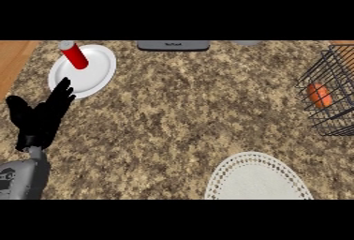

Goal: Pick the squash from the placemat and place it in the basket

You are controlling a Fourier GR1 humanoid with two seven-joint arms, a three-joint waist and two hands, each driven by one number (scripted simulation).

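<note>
One orange squash inside wire basket, far right; white placemat near; left hand resting, fingers straight, apart.

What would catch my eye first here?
Probably the red cylinder on the white plate, upper left, with the black left hand resting open just below it. Next, the orange squash inside the wire basket at the right edge.
</note>
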